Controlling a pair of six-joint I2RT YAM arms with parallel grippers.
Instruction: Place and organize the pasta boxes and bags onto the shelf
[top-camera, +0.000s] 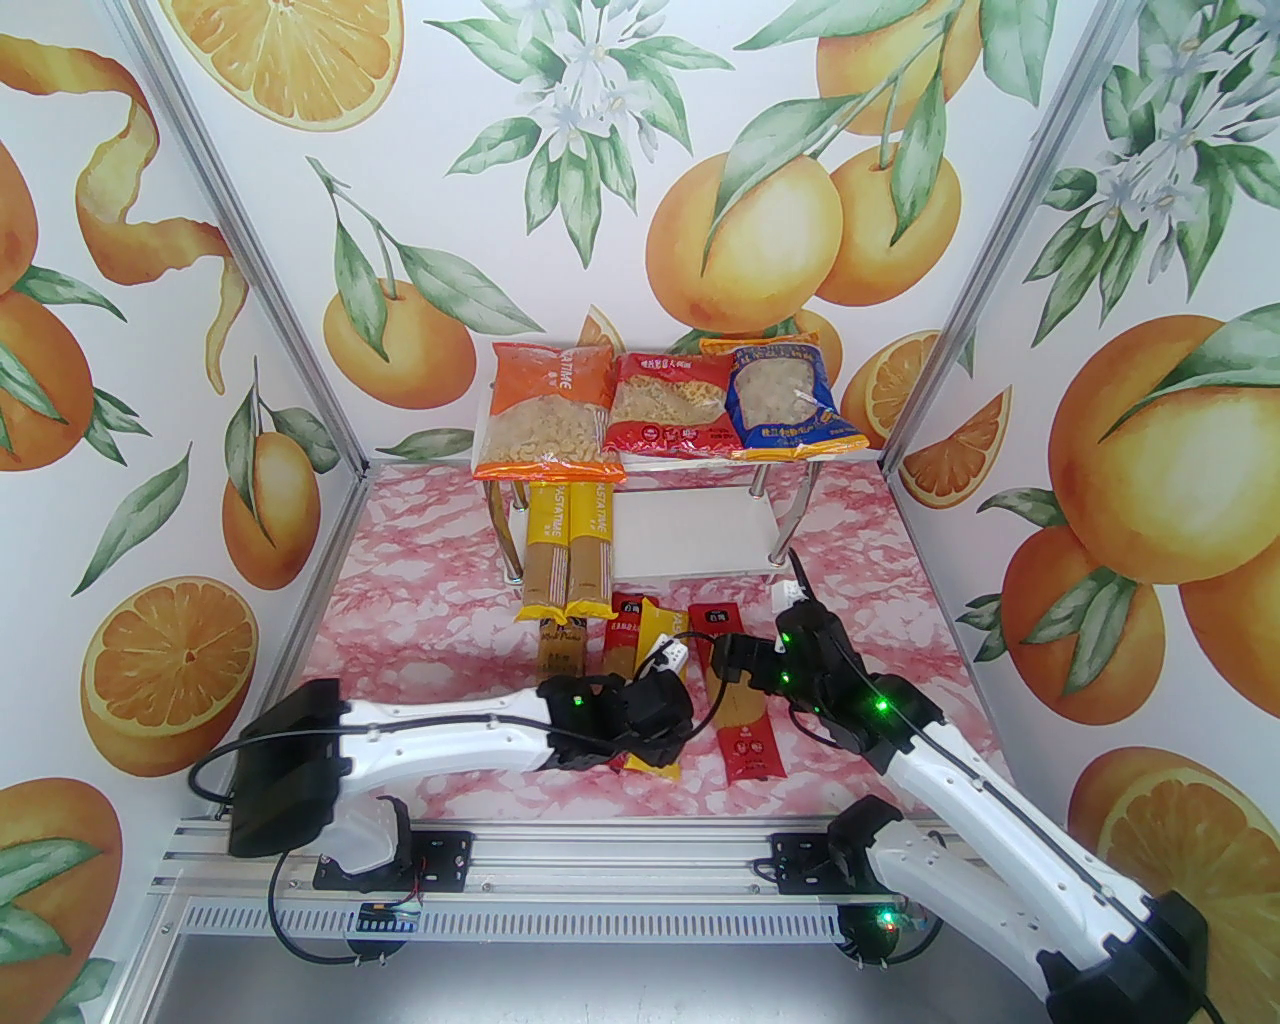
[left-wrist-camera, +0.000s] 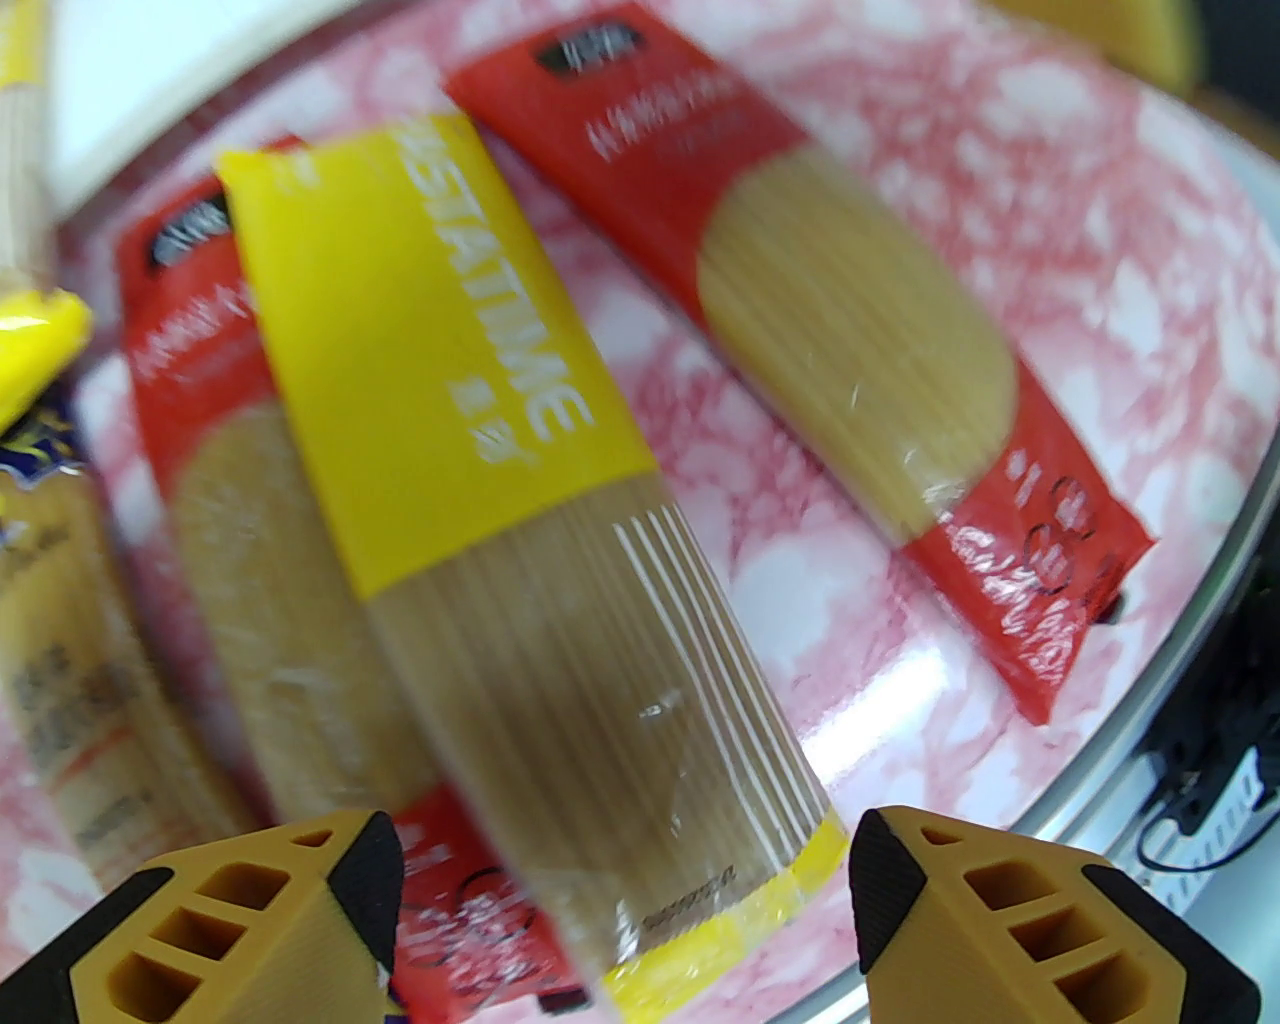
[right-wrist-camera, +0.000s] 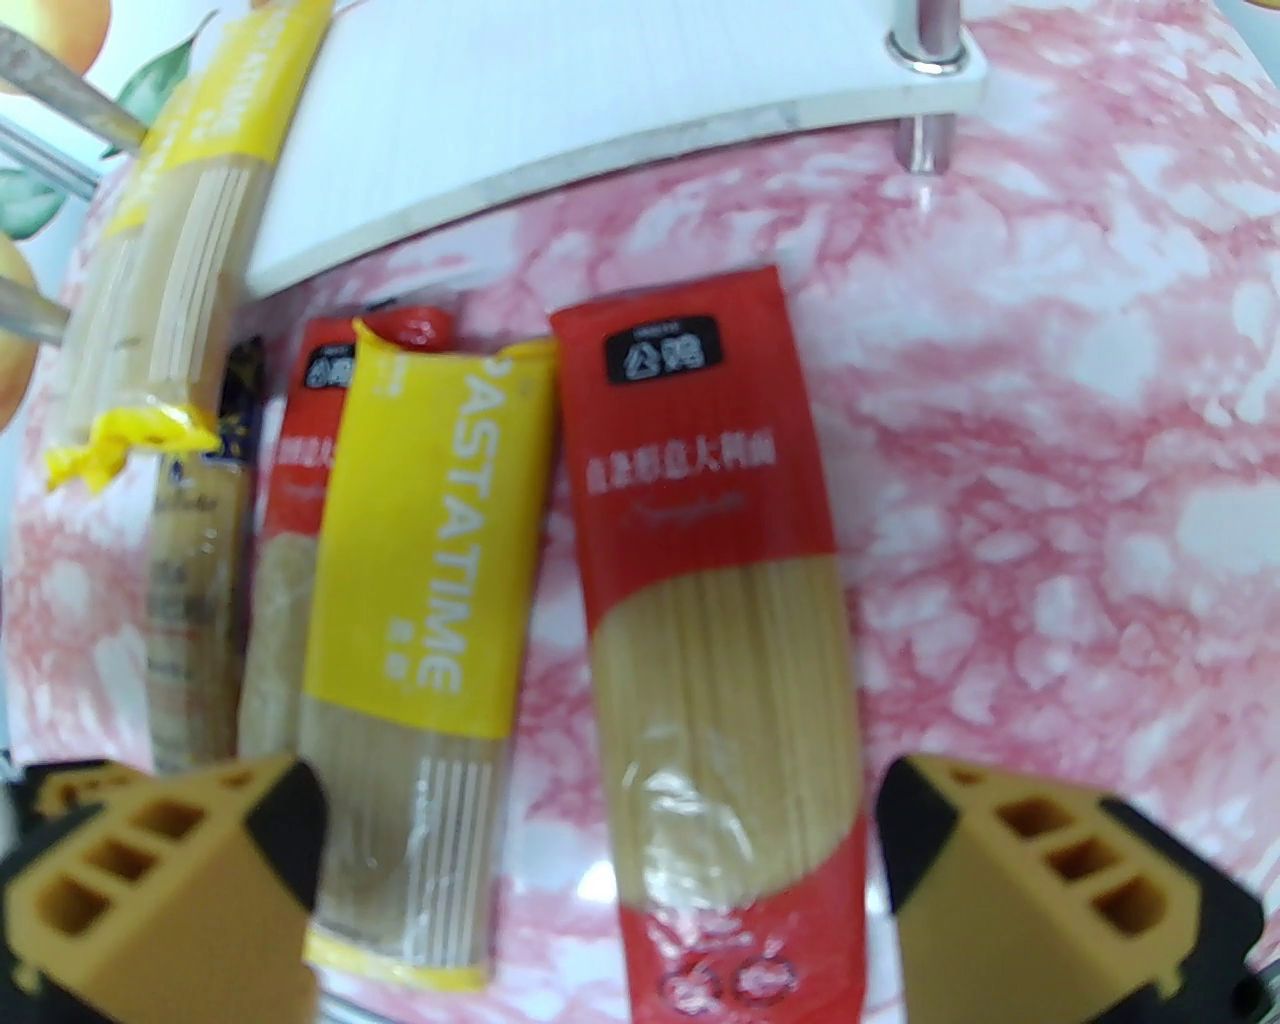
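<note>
Shelf (top-camera: 690, 545) stands at the bench's far edge. Top board: orange bag (top-camera: 545, 415), red bag (top-camera: 665, 405) and blue bag (top-camera: 785, 400), side by side. Lower board, left end: two yellow packs (top-camera: 550, 560), near ends overhanging.

On the bench, mid-near edge: dark blue pack (right-wrist-camera: 195, 600), first red pack (left-wrist-camera: 200, 400) with a third yellow pack (left-wrist-camera: 480, 500) lying across it, second red pack (right-wrist-camera: 715, 620) just right of them.

Left hand (left-wrist-camera: 625, 870): fingers apart, empty, over the third yellow pack. Right hand (right-wrist-camera: 600, 830): fingers apart, empty, over the second red pack.

blue spaghetti pack (left-wrist-camera: 60, 650) blurred, edge-cropped
</note>
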